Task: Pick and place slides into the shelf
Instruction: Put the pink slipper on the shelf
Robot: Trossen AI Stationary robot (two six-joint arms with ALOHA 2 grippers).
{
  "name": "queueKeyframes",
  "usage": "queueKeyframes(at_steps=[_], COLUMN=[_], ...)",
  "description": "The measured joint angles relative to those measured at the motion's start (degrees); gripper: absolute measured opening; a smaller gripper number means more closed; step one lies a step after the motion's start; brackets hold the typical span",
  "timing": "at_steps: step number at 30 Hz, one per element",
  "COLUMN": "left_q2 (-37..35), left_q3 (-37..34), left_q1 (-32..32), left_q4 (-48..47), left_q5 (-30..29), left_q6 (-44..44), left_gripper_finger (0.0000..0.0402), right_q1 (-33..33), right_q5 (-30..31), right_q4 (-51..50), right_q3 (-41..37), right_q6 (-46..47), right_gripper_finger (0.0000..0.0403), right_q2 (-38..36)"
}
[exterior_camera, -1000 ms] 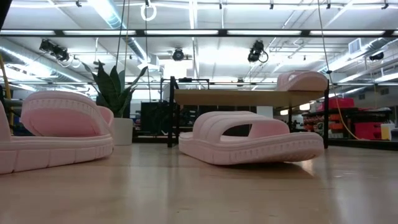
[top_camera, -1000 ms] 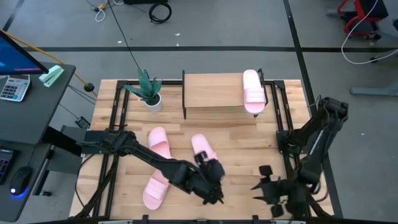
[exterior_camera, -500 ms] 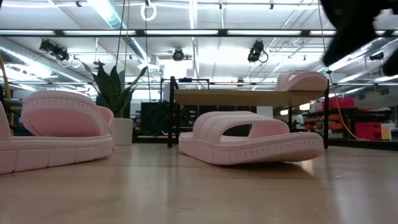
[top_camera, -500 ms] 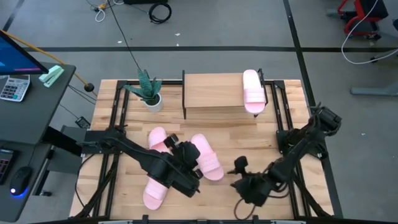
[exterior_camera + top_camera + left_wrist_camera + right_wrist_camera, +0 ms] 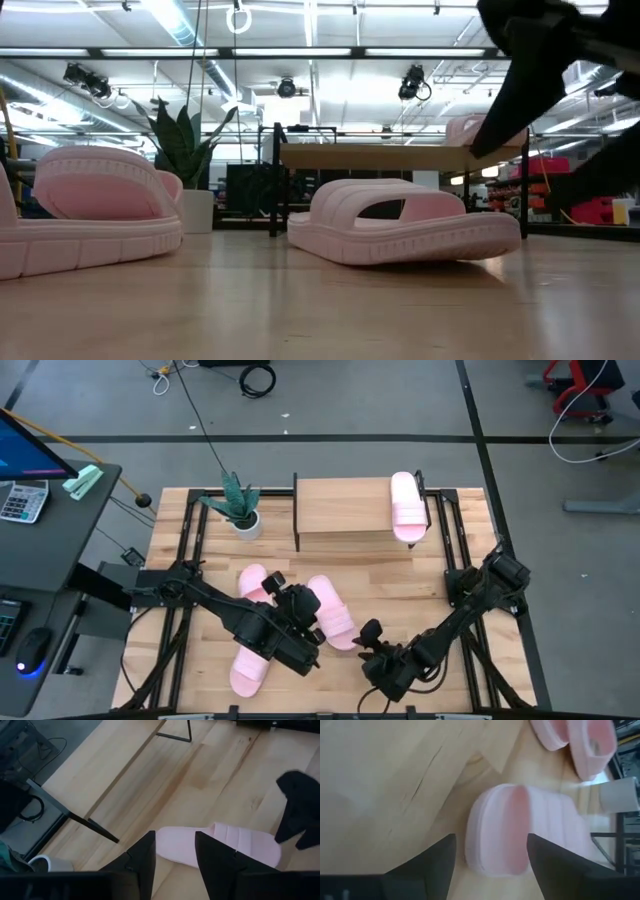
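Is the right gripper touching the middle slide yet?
Apart. The right wrist view shows the right gripper open, the middle slide ahead between its fingers.

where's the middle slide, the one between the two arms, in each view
High view: the middle slide, centre table, between both arms.
Low view: centre, before the shelf.
Left wrist view: beyond the dark fingers.
Right wrist view: between the fingers.
Shared landmark: the shelf; its board and legs show in the left wrist view.
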Motion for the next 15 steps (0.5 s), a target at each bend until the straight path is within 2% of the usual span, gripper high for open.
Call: queueKeyframes(at_steps=[15], left_q2=[0.0], left_q3=[0.0], left_q1=[0.02], left_q4=[0.03], left_q5=[-1.18], left_q6=[-0.65], left_gripper_finger=[0.0128], right_q1=[-0.82], right_q5=[-0.47], right_q4=[1.29], right_q3=[0.19], right_q6=[1.26], right_gripper_finger=[0.0243], right_q2=[2.4])
